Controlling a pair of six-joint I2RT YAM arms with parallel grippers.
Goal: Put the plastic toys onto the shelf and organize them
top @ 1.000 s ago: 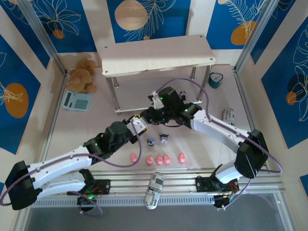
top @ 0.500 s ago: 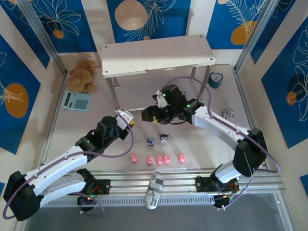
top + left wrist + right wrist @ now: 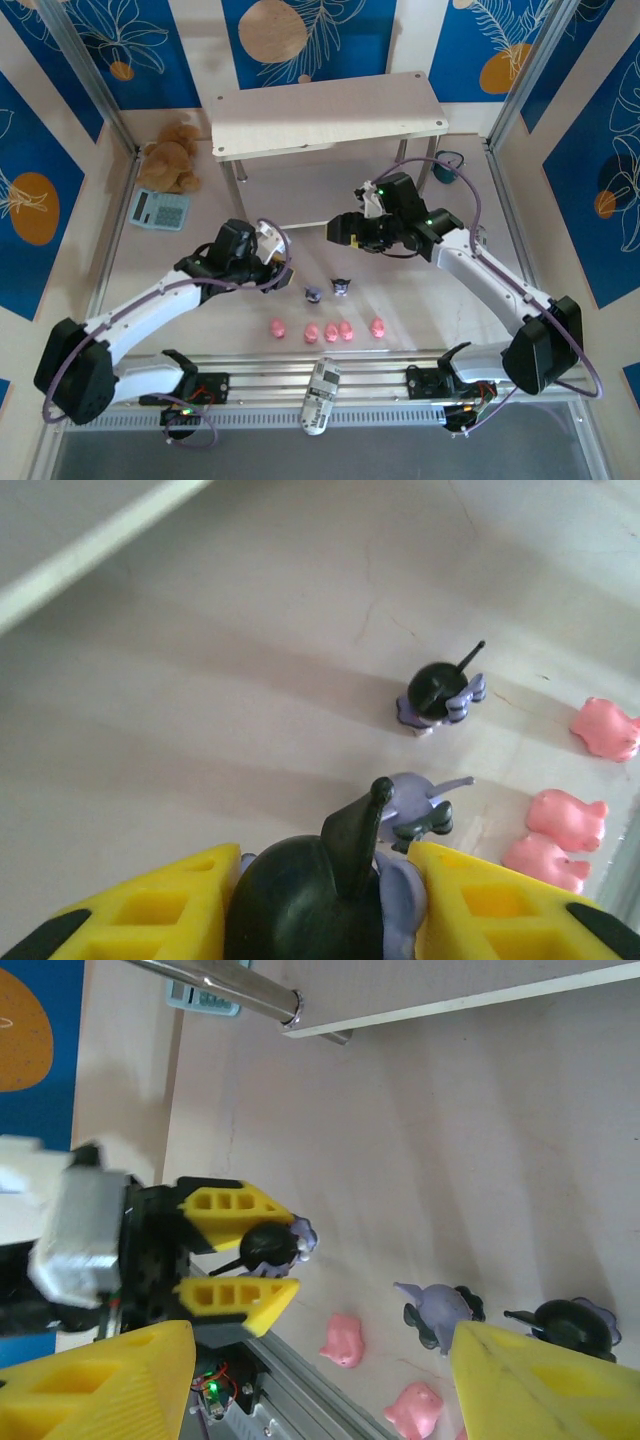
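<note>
A purple figurine [image 3: 300, 910] is pinched at its round head by the left gripper [image 3: 268, 245] over the worktop's [image 3: 420, 300] middle, short of the shelf [image 3: 330, 110]; the right gripper [image 3: 342, 228] is spread, empty; a slip could be caused by that rounded hold.

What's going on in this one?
Small plastic toys are being sorted onto a shelf. The left hand is shut on a dark purple figurine. The right hand hangs open and empty in front of the shelf. Two more purple figurines and a row of pink pigs sit on the table; the shelf's top board carries none.
</note>
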